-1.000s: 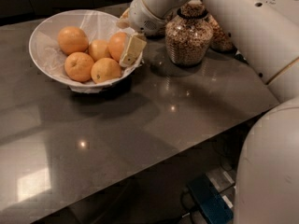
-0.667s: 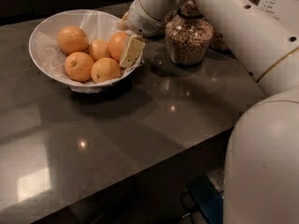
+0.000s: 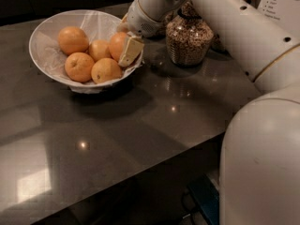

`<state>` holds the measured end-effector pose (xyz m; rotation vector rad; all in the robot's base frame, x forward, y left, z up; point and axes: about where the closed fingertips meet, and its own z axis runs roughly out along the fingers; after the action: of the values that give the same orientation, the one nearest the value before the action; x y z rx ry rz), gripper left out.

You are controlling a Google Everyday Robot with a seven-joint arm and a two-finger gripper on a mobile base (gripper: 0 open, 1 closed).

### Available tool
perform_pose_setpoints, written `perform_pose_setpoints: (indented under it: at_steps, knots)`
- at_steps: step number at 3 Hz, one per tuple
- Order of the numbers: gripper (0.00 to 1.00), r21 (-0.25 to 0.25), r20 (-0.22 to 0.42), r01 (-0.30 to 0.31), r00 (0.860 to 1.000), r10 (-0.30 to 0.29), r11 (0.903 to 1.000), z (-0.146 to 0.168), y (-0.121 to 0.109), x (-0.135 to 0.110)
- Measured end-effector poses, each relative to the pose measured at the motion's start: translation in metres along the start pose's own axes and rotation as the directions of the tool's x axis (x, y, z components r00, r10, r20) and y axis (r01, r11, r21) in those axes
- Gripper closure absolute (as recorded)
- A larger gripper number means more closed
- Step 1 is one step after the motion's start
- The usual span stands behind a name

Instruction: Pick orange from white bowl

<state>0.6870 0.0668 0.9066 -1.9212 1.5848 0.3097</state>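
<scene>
- Camera view, looking down on a dark grey table [image 3: 140,125]: one bowl [image 3: 40,41] stands at the far left and one jar [image 3: 189,40] to its right.
- Bowl: white, wide and shallow, lined with crinkled translucent wrap [image 3: 96,20] that rises along the inner wall and spills past the rim.
- Bowl contents: five oranges, packed touching one another.
- The orange [image 3: 116,43], which is deep-coloured and slightly oval, lies at the right side of the bowl, against the rim and partly hidden by my gripper.
- Four other oranges [image 3: 78,66] fill the middle and left of the bowl. Two are toward the front and two are behind.
- My gripper [image 3: 127,50] is inside the bowl at its right rim, at the right side of the orange.
- Gripper state: I cannot tell whether it is apart or clamped on the fruit.
- My arm [image 3: 211,13] reaches in from the upper right, passing over the jar.
- Jar: clear glass, rounded, upright, filled almost to the neck with small brown and pale pieces. It stands near the bowl without touching it.
- A printed sign [image 3: 281,1] stands at the far right edge, and I cannot read its text.
</scene>
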Motion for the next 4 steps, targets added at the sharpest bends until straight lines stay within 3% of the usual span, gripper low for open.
perform_pose_setpoints:
  at_steps: [1,3,4]
  knots:
    - [0.45,-0.001,0.0,0.0,1.0,0.0,1.0,0.0005,-0.0001,0.0]
    - [0.93,-0.001,-0.001,0.001,1.0,-0.001,1.0,0.0013,-0.0004,0.0]
    - [1.0,-0.001,-0.001,0.001,1.0,-0.001,1.0,0.0013,-0.0004,-0.0001]
